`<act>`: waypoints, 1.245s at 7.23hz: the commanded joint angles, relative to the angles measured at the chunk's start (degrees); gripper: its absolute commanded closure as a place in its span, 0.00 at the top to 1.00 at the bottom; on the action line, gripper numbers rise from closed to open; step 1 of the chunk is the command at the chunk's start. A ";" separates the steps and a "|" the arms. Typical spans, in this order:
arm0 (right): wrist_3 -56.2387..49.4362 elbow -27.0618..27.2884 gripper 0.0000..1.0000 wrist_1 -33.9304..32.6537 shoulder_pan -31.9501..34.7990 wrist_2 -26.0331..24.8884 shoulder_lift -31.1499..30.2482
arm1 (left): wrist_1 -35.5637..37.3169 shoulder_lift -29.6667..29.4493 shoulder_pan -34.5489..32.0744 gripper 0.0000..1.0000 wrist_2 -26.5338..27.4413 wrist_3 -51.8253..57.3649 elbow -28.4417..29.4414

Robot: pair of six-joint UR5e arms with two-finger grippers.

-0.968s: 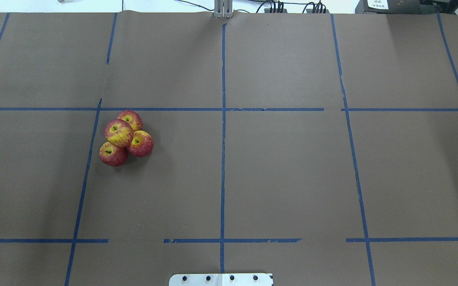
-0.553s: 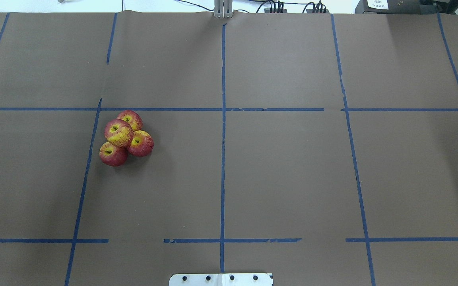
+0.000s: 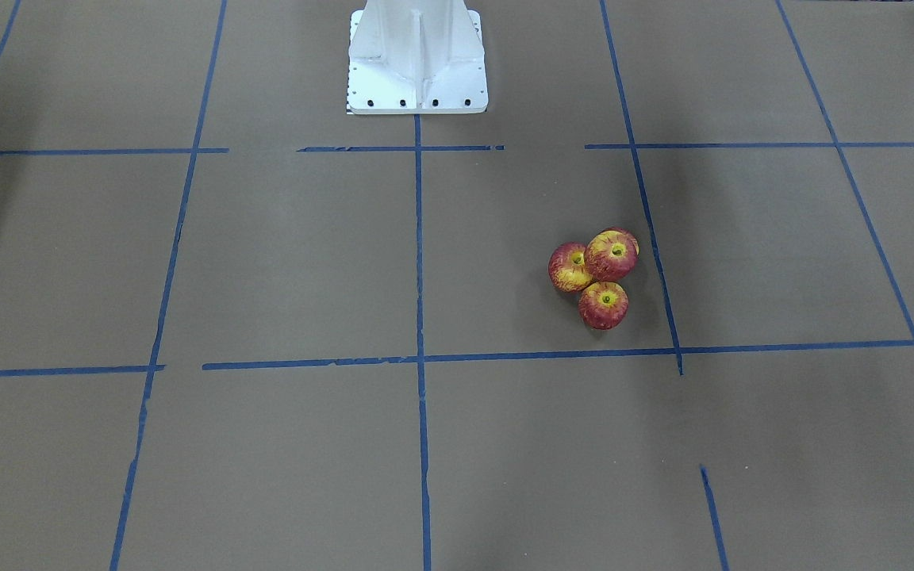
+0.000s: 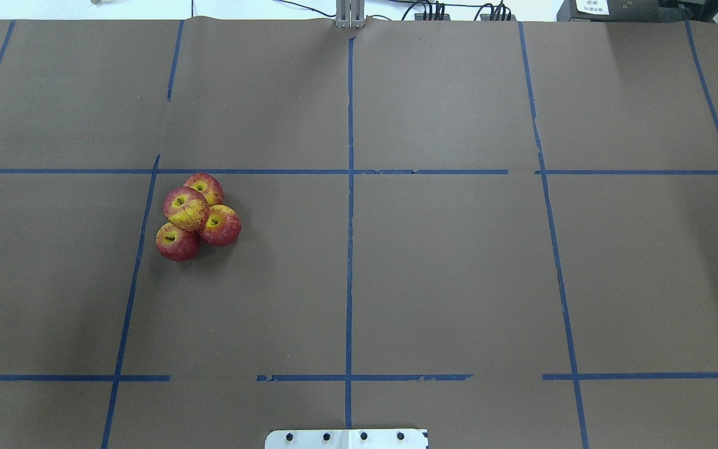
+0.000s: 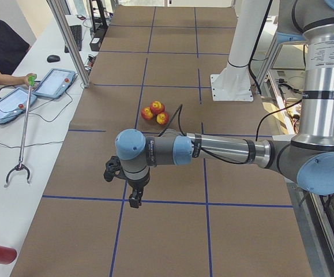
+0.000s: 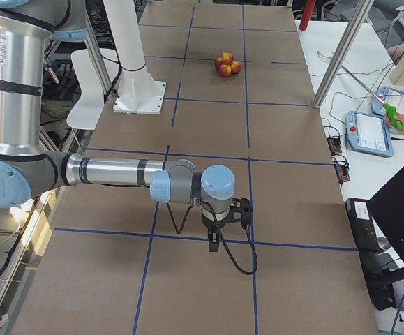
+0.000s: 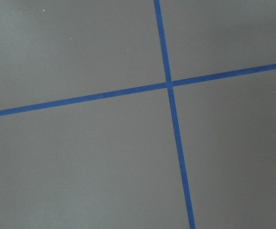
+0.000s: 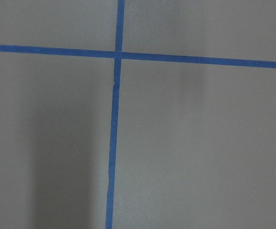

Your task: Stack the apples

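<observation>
Four red and yellow apples [image 4: 186, 209] sit in one cluster on the brown table, left of centre in the overhead view. One apple rests on top of three others [image 4: 177, 243]. The cluster also shows in the front view [image 3: 610, 255], the left side view [image 5: 155, 111] and the right side view [image 6: 226, 64]. My left gripper [image 5: 133, 199] hangs over the table's left end, far from the apples. My right gripper [image 6: 214, 244] hangs over the right end. Both show only in side views, so I cannot tell whether they are open or shut. The wrist views show only bare table and tape.
Blue tape lines [image 4: 349, 249] divide the brown table. The white robot pedestal [image 3: 417, 55] stands at the robot's edge. A person with a long grabber tool [image 5: 19, 133] and tablets [image 5: 54, 82] is at a side desk. A metal post [image 5: 68, 40] stands by the table.
</observation>
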 commanded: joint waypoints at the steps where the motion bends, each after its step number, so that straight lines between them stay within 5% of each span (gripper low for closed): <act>1: 0.00 -0.02 1.00 -0.09 0.00 0.09 0.00 | -0.56 1.06 0.34 1.00 -0.32 -0.16 0.10; 9: 0.00 -0.02 1.00 0.00 0.00 0.00 0.00 | 1.72 1.50 -0.71 1.00 -0.24 -2.78 0.54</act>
